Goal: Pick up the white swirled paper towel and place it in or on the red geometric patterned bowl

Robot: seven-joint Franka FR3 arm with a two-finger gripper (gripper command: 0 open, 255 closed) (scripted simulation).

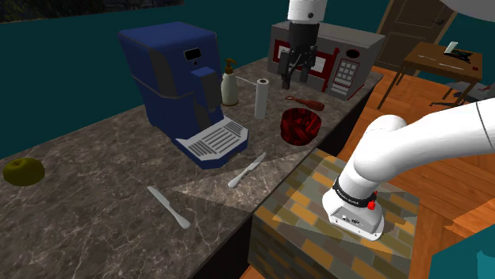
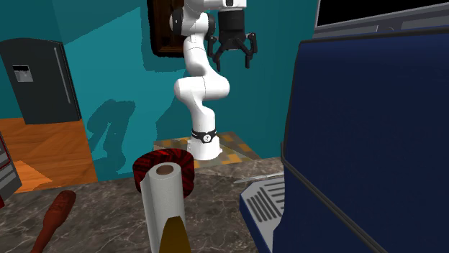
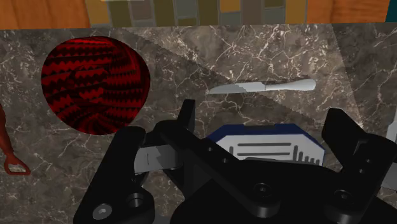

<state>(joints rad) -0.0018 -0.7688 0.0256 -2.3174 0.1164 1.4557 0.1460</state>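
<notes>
The paper towel is a white upright roll on the marble counter, between a soap bottle and the red zigzag-patterned bowl. In the second exterior view the roll stands just in front of the bowl. My gripper hangs open and empty, high above the counter, by the coffee machine's drip tray; it is also up near the wall in the second exterior view. In the wrist view the open gripper looks down with the bowl off to one side.
A blue coffee machine with a drip tray stands beside the roll. A microwave sits behind the bowl, with a red-handled utensil near it. Two knives and a green apple lie nearer the front.
</notes>
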